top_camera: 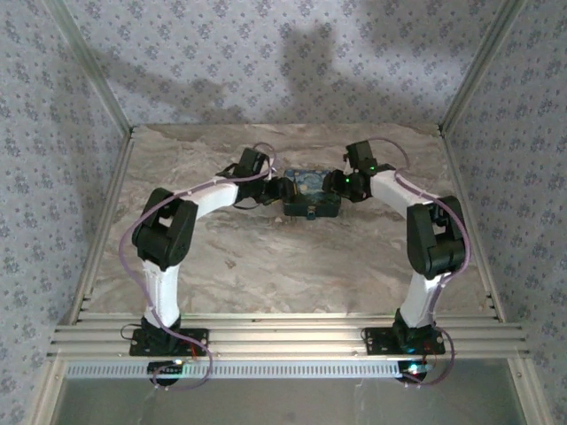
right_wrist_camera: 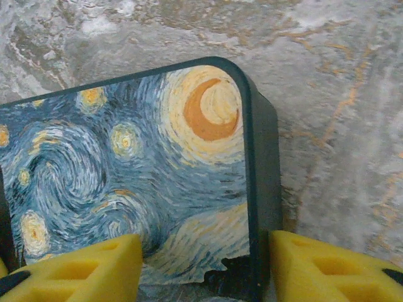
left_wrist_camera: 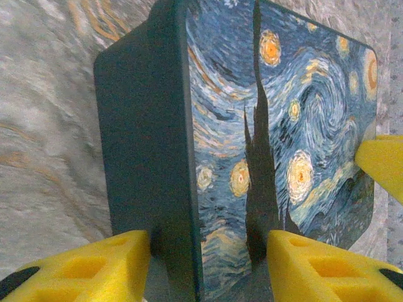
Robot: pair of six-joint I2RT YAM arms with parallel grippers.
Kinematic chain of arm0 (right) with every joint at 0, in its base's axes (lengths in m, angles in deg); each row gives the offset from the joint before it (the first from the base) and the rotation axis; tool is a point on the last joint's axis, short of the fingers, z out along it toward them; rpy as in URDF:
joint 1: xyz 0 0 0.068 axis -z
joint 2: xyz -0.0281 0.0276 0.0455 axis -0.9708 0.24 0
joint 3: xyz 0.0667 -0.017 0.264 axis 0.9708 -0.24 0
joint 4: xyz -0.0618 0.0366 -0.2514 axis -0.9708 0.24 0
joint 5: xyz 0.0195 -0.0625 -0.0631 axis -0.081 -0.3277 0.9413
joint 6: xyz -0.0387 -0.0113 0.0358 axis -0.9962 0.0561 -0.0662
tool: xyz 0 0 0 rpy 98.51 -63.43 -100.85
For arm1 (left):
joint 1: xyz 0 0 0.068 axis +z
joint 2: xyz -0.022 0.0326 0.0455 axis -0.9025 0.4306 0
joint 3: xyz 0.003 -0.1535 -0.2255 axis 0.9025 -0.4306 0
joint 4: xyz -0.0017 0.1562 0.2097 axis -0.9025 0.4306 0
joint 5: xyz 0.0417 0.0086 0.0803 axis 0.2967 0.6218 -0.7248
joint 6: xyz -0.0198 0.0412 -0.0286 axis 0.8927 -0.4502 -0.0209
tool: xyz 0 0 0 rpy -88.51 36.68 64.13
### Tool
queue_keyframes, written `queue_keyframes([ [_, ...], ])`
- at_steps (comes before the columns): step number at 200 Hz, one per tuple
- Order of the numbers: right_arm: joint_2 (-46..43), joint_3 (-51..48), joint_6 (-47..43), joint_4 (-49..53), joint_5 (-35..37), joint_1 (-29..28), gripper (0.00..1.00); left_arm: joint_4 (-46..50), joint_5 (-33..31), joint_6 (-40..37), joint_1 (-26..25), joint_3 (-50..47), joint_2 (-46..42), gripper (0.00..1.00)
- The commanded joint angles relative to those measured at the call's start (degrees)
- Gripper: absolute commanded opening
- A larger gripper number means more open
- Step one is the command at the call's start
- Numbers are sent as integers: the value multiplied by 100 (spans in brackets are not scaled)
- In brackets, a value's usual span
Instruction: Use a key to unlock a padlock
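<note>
Two claws part open at tin box: left, right; swirly star print

The tin box, a dark-blue block with swirly yellow-starred print, lies face-up.

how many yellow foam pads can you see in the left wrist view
3 yellow foam pads: two at the bottom, flanking the dark blue swirl-print block, one at the right edge.

Dark-blue tin box with swirly blue-and-yellow print, grey-beige marbled table (top_camera: 266, 266)
</note>
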Motion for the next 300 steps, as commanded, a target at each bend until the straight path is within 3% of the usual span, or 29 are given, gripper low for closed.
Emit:
queue_keyframes([
  [1, -268, -109, -74, 278, -84, 51, 65, -11, -133, 61, -151, 2, -144, 57],
  [32, -651, 212, -298, 931, 116, 129, 84, 861, -901, -487, -79, -34, -877, 62],
  [58, -1162, 291, -370, 1189, 177, 114, 85, 1369, -1438, -821, 116, -321, -1722, 64],
  [97, -2080, -347, -253, 1272, 518, -365, 85, 2549, -2328, -603, 656, -1177, -2966, 64],
  [124, -2635, -1325, 200, 901, 859, -1015, 85, 3236, -2333, -432, 1065, -1878, -3529, 61],
  [158, -2796, -2052, 746, 618, 1340, -2036, 85, 3241, -1962, -210, 1174, -2924, -4064, 52],
  [220, -2411, -2307, 1408, 253, 1782, -3221, 85, 3005, -1611, 397, 901, -3567, -4005, 24],
  [300, -2105, -2230, 1511, 244, 1854, -3521, 85, 2664, -1895, 1004, 212, -3302, -3005, 20],
])
